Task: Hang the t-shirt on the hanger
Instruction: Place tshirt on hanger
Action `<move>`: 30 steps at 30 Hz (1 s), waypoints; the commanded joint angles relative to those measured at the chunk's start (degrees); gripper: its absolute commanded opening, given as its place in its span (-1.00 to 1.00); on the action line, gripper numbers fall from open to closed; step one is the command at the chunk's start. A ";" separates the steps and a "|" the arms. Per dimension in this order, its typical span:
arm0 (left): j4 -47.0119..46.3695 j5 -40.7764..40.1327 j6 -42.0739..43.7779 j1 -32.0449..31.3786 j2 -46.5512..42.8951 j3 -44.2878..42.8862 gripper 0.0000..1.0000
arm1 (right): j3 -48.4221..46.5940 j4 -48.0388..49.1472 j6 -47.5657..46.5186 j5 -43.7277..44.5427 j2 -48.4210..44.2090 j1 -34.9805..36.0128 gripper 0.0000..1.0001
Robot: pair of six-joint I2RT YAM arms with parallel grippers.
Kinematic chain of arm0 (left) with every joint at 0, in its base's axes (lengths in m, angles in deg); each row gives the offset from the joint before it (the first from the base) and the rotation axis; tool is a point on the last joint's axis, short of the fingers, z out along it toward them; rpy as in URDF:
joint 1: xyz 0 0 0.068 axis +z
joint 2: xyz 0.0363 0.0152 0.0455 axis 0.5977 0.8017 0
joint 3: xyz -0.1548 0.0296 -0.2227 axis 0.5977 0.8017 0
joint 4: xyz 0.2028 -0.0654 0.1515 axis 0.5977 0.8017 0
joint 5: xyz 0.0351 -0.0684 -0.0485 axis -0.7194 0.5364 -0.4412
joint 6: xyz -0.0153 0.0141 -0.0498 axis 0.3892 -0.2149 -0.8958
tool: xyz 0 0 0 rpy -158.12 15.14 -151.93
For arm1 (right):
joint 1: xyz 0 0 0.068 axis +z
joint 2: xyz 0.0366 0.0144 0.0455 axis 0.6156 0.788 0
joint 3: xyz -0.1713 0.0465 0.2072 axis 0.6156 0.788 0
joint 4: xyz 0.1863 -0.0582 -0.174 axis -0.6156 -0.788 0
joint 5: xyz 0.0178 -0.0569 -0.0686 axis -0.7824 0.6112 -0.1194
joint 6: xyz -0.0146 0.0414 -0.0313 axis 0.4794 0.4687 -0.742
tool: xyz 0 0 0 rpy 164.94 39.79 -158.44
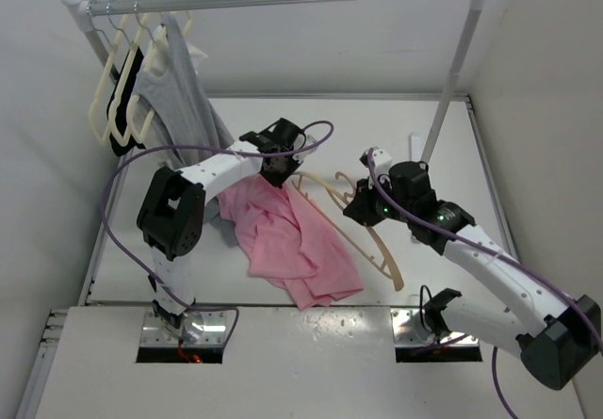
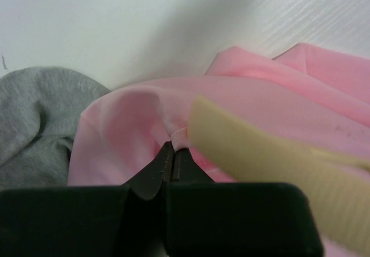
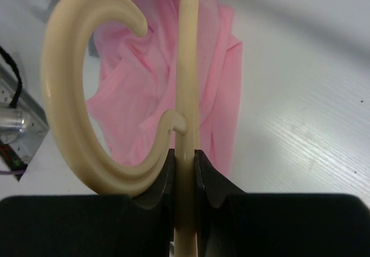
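The pink t-shirt (image 1: 292,240) lies crumpled on the white table between the arms. My left gripper (image 1: 280,167) is shut on a fold of the t-shirt (image 2: 139,124) at its far edge; the fabric bunches at the fingertips in the left wrist view. The peach-tan hanger (image 1: 363,231) lies tilted beside the shirt's right side, one arm reaching toward the left gripper, where it shows as a pale bar (image 2: 260,164). My right gripper (image 1: 358,207) is shut on the hanger's frame (image 3: 186,95) near the curved hook (image 3: 63,95).
A metal clothes rail (image 1: 283,0) spans the back. Cream-white hangers (image 1: 118,89) and a grey sleeveless garment (image 1: 184,89) hang at its left end; the grey cloth (image 2: 34,118) lies close to the left gripper. The rail's right post (image 1: 452,80) stands behind the right arm.
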 commanded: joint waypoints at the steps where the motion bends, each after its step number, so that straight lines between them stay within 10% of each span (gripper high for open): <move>1: 0.10 1.17 -0.63 -0.14 -1.45 -1.59 -1.00 | 0.18 6.16 -0.70 3.36 2.74 0.25 -1.00; 30: 0.10 -0.76 -2.39 -0.14 2.15 -6.42 -1.00 | -1.23 4.15 2.54 -6.41 0.03 0.77 -1.00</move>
